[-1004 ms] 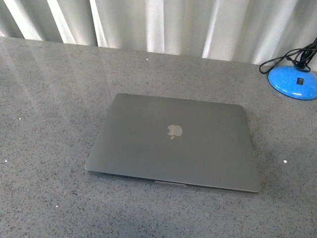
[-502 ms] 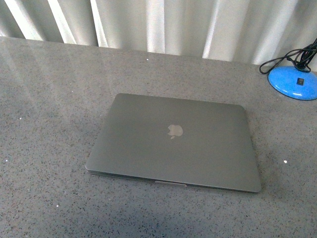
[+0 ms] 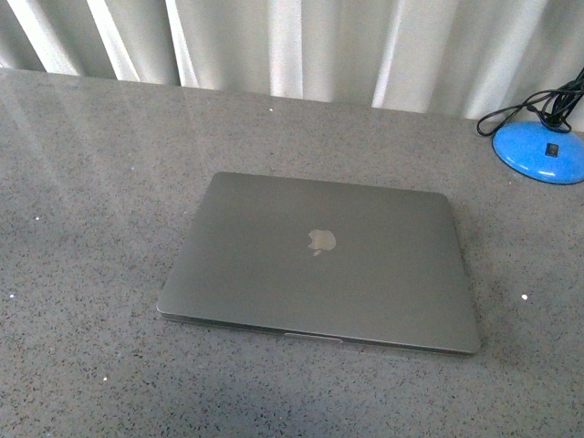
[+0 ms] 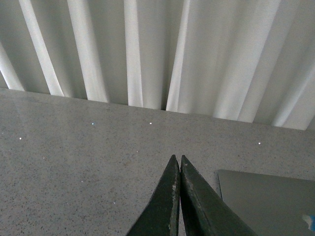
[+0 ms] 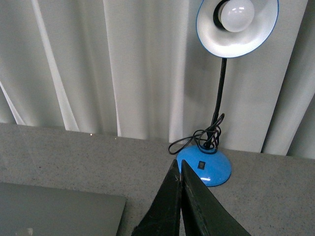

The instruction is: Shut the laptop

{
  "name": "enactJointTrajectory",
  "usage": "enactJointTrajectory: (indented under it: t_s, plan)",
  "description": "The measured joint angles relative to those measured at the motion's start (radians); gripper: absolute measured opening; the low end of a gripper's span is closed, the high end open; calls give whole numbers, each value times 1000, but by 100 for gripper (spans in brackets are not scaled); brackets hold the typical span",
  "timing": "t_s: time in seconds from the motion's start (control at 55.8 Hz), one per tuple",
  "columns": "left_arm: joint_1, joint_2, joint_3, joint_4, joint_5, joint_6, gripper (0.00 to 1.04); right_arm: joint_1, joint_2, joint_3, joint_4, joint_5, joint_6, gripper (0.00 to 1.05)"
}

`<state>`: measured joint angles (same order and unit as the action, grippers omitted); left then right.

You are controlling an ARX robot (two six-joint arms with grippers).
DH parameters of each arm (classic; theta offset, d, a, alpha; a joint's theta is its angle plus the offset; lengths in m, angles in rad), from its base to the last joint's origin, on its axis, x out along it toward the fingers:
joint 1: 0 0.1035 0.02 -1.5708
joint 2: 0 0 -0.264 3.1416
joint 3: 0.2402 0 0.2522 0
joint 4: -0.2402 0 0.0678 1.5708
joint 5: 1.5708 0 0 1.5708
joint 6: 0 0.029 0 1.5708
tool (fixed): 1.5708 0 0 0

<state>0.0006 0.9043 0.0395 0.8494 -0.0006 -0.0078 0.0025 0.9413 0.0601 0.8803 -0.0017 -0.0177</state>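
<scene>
- Laptop (image 3: 319,265): lid down flat, apple logo up, centre of front view, on grey speckled table (image 3: 91,182).
- White pleated curtain (image 3: 292,46) behind the table's far edge.
- Blue lamp (image 5: 204,164) at front view's upper right, cut off by the edge there; black cord coiled on its base.
- Left gripper (image 4: 177,162): fingers pressed together, nothing held; laptop corner at that frame's lower right.
- Right gripper (image 5: 177,166): likewise pinched together, empty; laptop at lower left, lamp just beyond the tips.

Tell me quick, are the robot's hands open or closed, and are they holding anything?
Left gripper: closed, fingers pressed together, holding nothing.
Right gripper: closed, fingers pressed together, holding nothing.
</scene>
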Motion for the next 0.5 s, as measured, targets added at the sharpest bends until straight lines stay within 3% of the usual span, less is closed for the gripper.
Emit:
enactJointTrajectory:
  t_s: [0.502]
  plan:
    - [0,-360,-21,-311,0,0,4,0,-353,-33,-302,0,1,1]
